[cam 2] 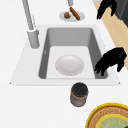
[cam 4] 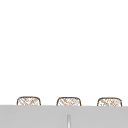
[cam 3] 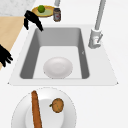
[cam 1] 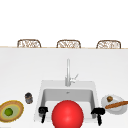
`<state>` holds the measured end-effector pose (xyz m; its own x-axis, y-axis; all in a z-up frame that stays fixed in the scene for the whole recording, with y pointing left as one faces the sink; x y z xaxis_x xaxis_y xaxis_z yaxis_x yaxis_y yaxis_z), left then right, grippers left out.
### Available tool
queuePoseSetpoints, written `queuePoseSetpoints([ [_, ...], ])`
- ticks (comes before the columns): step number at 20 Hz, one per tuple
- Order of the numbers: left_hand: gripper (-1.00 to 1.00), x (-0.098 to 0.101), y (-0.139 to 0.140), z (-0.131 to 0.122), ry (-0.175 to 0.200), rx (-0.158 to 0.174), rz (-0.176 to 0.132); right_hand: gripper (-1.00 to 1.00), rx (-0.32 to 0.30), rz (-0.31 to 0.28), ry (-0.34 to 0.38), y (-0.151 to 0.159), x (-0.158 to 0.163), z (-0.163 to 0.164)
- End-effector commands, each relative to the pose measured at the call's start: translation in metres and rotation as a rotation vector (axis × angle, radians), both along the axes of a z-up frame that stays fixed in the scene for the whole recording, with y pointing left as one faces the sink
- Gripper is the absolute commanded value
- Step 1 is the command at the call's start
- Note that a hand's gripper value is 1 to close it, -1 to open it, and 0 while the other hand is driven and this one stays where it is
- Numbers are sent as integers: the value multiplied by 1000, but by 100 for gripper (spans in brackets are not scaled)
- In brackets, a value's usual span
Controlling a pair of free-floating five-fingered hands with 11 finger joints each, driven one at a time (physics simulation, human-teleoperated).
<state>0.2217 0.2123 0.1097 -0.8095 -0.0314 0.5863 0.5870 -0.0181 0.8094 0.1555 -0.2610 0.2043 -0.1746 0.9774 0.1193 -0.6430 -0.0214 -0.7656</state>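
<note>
- Over the front rim of the sink (cam 1: 40, 100), the left hand (cam 1: 42, 111) hangs with fingers drooping loosely downward, grasping nothing; in the left side view it (cam 2: 111, 60) sits just above the basin's near corner.
- The right hand (cam 1: 98, 112) hovers at the opposite front corner, fingers likewise relaxed and pointing down, nothing in them.
- Nearest the hands is the white bowl (cam 2: 69, 65), lying on the basin floor, about midway between them and below.
- The bowl sits upright, mouth facing up; being round, it has no long axis to speak of, so any side suits a grasp.
- To my eye, a good approach is for one hand to drop straight down inside the wall, staying clear of the faucet (cam 1: 68, 72).
- A dark jar (cam 1: 28, 98) and a woven plate with a lime (cam 1: 9, 111) sit left; a plate (cam 1: 122, 110) with a baguette (cam 1: 116, 104) sits right.
</note>
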Motion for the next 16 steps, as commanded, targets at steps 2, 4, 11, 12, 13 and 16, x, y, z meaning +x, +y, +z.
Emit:
queuePoseSetpoints([
  [2, 0, -1, 0, 1, 8, 0, 2, -100, 5, 5, 8, -18, 30, 6],
  [4, 0, -1, 0, 1, 15, 1, 4, -100, 10, 9, 39, -28, 42, 7],
  [11, 0, -4, 1, 3, 34, 2, 11, -100, 2, 13, 89, -68, 78, -1],
  [12, 0, -5, 1, 3, 37, 3, 12, -100, 2, 13, 87, -75, 83, -3],
  [13, 0, -5, 1, 4, 39, 3, 12, -100, 6, 14, 80, -82, 88, -5],
  [16, 0, -6, 1, 4, 42, 4, 14, -100, 26, 16, 44, -106, 102, -14],
])
